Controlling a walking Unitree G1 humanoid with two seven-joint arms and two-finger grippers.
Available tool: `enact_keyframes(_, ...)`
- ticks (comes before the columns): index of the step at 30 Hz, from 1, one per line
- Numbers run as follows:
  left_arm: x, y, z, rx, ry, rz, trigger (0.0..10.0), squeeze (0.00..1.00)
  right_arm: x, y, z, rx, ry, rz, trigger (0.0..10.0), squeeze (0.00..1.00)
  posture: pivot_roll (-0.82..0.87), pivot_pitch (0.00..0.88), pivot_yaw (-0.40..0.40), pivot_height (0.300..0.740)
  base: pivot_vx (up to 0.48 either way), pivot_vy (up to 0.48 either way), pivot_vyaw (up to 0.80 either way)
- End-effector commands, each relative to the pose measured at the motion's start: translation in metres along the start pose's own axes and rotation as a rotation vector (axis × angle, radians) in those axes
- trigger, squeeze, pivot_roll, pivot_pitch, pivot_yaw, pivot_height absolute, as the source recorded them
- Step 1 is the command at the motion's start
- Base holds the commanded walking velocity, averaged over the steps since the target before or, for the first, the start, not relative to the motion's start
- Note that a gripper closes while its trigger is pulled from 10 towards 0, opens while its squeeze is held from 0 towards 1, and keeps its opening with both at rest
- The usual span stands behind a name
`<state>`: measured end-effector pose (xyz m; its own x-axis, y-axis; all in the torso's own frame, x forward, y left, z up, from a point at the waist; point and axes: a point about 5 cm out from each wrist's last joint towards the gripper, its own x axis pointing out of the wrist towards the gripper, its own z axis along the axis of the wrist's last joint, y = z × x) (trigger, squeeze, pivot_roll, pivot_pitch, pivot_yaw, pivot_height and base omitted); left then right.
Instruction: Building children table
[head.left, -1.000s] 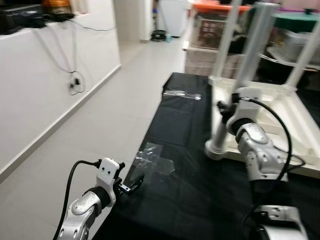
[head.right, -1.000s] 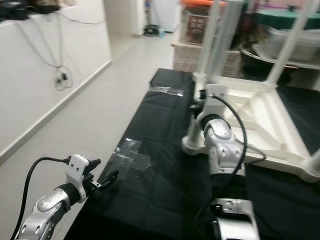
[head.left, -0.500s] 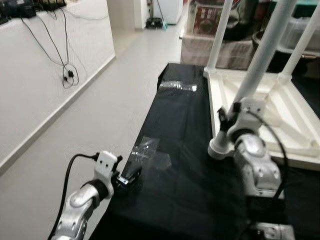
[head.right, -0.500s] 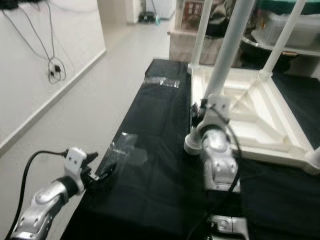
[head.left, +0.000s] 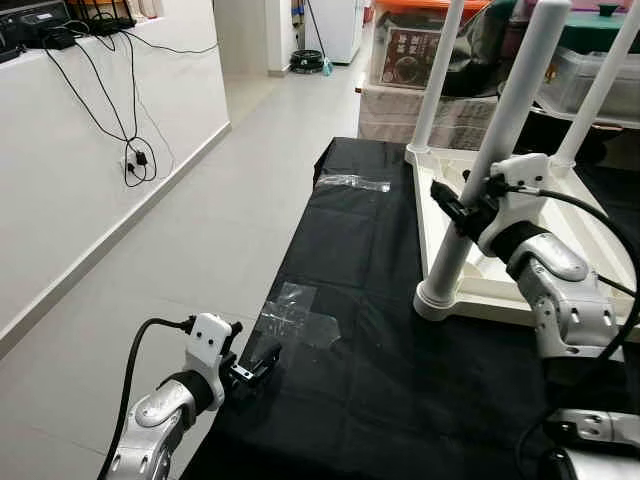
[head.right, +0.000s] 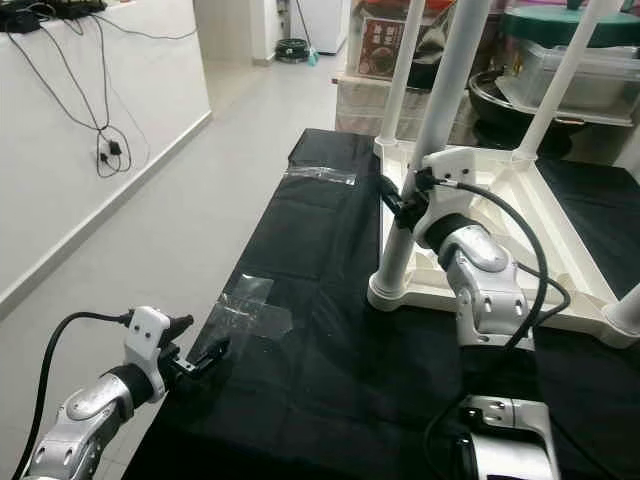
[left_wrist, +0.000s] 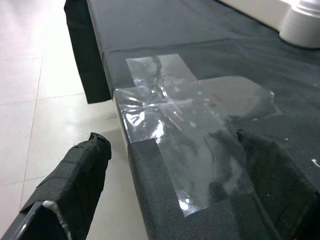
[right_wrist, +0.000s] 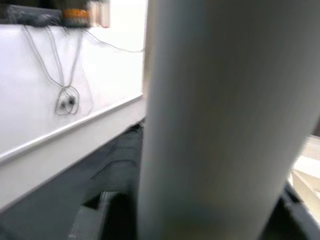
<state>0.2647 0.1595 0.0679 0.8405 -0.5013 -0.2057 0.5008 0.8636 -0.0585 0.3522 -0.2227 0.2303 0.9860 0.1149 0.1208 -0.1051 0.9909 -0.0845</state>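
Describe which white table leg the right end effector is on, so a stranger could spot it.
Find the white table lying upside down on the black cloth, legs pointing up. The near-left corner leg stands on a round foot at the frame's front edge. It alone has the right end effector around it.

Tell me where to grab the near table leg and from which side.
Grip the near white leg around its round shaft at mid-height, coming in level from the robot's side, where the right pincer is. It stands upright on the upturned tabletop.
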Motion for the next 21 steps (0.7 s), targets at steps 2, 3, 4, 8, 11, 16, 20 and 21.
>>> enact_keyframes(2, -0.002, 0.0, -0.004, -0.005, 0.013, 0.001, 10.0, 0.0, -0.01, -0.03, -0.035, -0.055, 0.189, -0.432, 0.0, 0.0, 0.04, 0.0, -0.048, 0.74, 0.0, 0.0, 0.0)
enact_keyframes(3, -0.002, 0.0, -0.004, -0.005, 0.013, 0.0, 10.0, 0.0, -0.021, -0.035, -0.047, -0.055, 0.245, -0.634, 0.0, 0.0, 0.04, 0.0, -0.051, 0.74, 0.0, 0.0, 0.0)
enact_keyframes(4, -0.002, 0.0, -0.004, -0.005, 0.013, 0.0, 10.0, 0.0, -0.021, -0.035, -0.047, -0.055, 0.245, -0.634, 0.0, 0.0, 0.04, 0.0, -0.051, 0.74, 0.0, 0.0, 0.0)
enact_keyframes(8, 0.0, -0.001, -0.003, -0.006, 0.007, 0.001, 10.0, 0.0, -0.045, -0.014, -0.071, -0.027, 0.334, -0.807, 0.0, 0.0, 0.05, 0.0, -0.055, 0.74, 0.0, 0.0, 0.0)
enact_keyframes(11, 0.0, -0.003, -0.003, -0.005, 0.009, -0.008, 10.0, 0.0, -0.053, 0.042, -0.074, 0.078, 0.334, -0.607, 10.0, 0.0, 0.03, 0.0, -0.035, 0.74, 0.0, 0.0, 0.0)
enact_keyframes(16, 0.0, -0.001, -0.005, -0.002, 0.016, -0.012, 10.0, 0.0, -0.043, 0.048, -0.053, 0.118, 0.17, -0.425, 10.0, 0.28, 0.03, 0.0, -0.037, 0.74, 0.0, 0.0, 0.0)
enact_keyframes(20, 0.001, 0.001, -0.003, 0.0, 0.011, -0.008, 10.0, 0.0, -0.028, 0.027, -0.032, 0.112, 0.078, -0.356, 10.0, 1.0, 0.03, 0.0, -0.042, 0.74, 0.0, 0.0, 0.0)
enact_keyframes(21, 0.002, 0.0, -0.002, -0.001, 0.008, -0.007, 10.0, 0.0, -0.02, 0.022, -0.022, 0.114, 0.047, -0.266, 10.0, 0.73, 0.03, 0.0, -0.045, 0.74, 0.0, 0.0, 0.0)
